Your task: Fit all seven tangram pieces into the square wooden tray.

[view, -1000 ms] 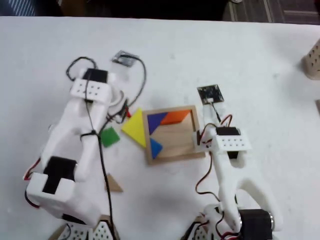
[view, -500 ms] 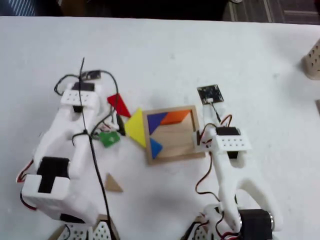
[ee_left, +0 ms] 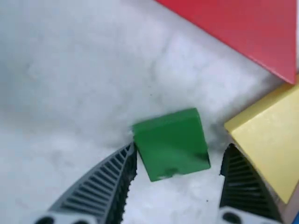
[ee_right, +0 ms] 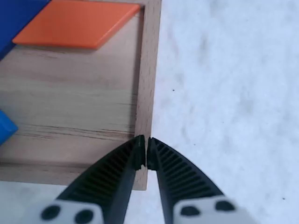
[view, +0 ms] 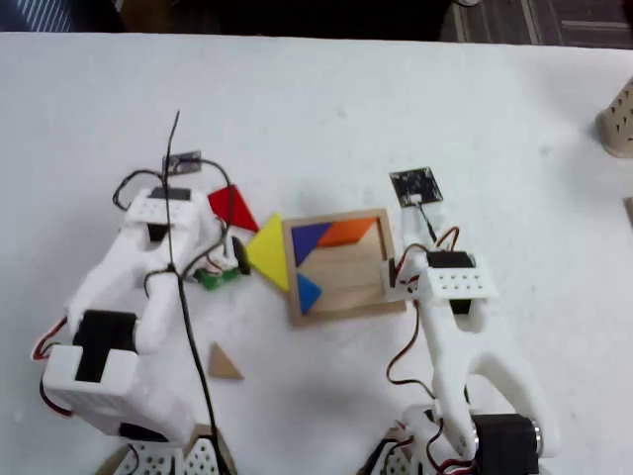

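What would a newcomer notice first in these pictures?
The square wooden tray mid-table stands out, holding a dark blue triangle, an orange parallelogram and a light blue triangle. Left of it, the left gripper has its open fingers either side of a green square, near a yellow triangle and a red triangle. The right gripper sits shut at the tray's rim.

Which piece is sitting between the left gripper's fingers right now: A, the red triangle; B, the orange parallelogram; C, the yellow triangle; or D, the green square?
D: in the left wrist view the green square lies flat on the table, between the open fingers of the left gripper.
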`<act>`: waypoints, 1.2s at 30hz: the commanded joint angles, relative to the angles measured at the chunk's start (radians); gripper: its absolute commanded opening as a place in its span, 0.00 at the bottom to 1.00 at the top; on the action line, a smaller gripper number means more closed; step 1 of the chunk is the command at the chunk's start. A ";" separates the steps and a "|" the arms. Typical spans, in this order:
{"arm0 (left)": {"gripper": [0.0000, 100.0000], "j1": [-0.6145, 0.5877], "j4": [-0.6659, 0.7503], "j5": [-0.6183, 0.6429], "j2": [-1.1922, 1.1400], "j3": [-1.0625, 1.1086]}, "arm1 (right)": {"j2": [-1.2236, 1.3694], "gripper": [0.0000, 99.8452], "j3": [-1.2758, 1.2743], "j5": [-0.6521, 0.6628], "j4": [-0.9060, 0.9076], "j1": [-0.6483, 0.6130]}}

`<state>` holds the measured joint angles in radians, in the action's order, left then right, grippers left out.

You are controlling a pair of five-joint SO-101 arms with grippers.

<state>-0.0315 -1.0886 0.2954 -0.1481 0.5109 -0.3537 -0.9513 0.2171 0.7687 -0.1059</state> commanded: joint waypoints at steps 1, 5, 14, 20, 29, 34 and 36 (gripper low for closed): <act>0.22 -0.010 0.020 0.002 0.007 -0.005 | -0.038 0.02 0.018 0.011 -0.012 -0.007; 0.11 -0.010 0.021 0.000 0.007 -0.009 | -0.038 0.02 0.018 0.011 -0.012 -0.007; 0.09 -0.012 0.018 -0.021 0.018 -0.014 | -0.038 0.02 0.018 0.011 -0.012 -0.007; 0.09 -0.012 -0.170 -0.123 0.018 -0.173 | -0.038 0.02 0.018 0.011 -0.012 -0.007; 0.09 -0.012 -0.215 -0.127 0.018 -0.233 | -0.038 0.02 0.018 0.011 -0.012 -0.007; 0.10 -0.008 -0.209 -0.135 0.018 -0.233 | -0.038 0.02 0.018 0.011 -0.013 -0.007; 0.12 -0.007 -0.172 -0.170 0.016 -0.224 | -0.038 0.02 0.018 0.011 -0.013 -0.007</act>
<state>-0.0330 -1.2958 0.1772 -0.1481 0.3207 -0.3537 -0.9513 0.2171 0.7687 -0.1059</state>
